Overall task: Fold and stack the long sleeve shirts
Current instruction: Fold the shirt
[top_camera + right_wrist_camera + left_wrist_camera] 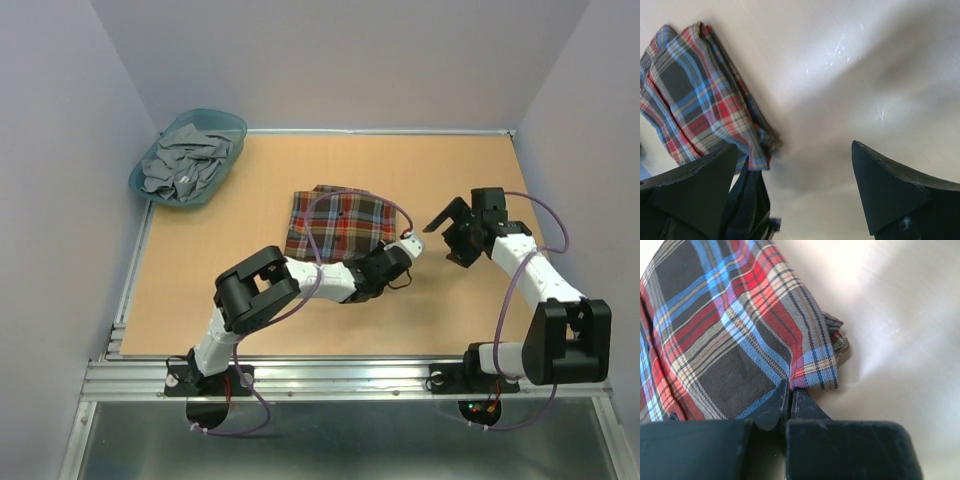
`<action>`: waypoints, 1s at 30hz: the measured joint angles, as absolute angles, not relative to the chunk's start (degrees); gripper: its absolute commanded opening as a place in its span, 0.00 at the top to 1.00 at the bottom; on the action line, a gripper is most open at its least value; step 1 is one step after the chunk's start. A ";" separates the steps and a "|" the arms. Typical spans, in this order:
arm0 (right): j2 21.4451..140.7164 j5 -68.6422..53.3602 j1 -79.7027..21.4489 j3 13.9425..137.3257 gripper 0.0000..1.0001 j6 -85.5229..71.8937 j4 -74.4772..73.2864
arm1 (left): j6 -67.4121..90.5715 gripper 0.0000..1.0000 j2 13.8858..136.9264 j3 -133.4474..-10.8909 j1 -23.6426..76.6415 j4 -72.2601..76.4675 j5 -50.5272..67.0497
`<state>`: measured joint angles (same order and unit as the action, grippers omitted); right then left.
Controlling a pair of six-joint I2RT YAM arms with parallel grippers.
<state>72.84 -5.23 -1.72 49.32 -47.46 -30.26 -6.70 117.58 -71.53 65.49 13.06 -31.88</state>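
Though clamped on the plaid shirt (730,340), left jaws obscured from above.

Teal basket in the far left corner of a wooden desk, plain walls around.

The teal plastic basket (236,130) sits tilted across the desk's far left corner, partly past the edge, and is filled with crumpled grey cloth (185,162) whose kind cannot be told. The desk (200,270) has a light wood-grain top; in the wrist views it looks pale and glossy, with faint scratches. Pale lilac walls (340,60) close it in at the back and both sides. A ribbed aluminium rail (340,378) runs along the near edge.
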 measured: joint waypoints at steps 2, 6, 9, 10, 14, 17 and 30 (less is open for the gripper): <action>75.48 -8.45 -0.91 49.32 0.00 -47.86 -28.49 | -5.13 1.00 115.48 -70.17 65.10 12.71 -30.87; 82.35 -15.84 -0.34 49.43 0.00 -48.29 -23.35 | -2.79 1.00 112.27 -68.69 64.40 12.19 -29.50; 87.13 -21.37 -0.34 49.41 0.00 -49.58 -18.61 | -1.61 1.00 110.87 -68.55 64.25 12.12 -28.71; 88.12 -22.96 -0.34 49.41 0.00 -50.15 -17.23 | -1.08 1.00 110.63 -68.55 64.23 12.12 -28.53; 92.25 -28.67 -0.45 49.43 0.00 -51.64 -9.13 | 0.25 1.00 110.50 -68.55 64.10 11.31 -27.81; 95.50 -31.03 -0.84 49.43 0.00 -52.29 -5.08 | 1.21 1.00 110.50 -68.55 63.96 10.50 -27.38; 105.91 -38.46 -8.71 51.75 0.03 -55.83 8.93 | 4.64 1.00 109.30 -68.55 63.26 8.21 -26.28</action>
<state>105.91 -38.46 -8.71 51.75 -55.83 8.93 4.64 109.30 -68.55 63.26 8.21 -26.28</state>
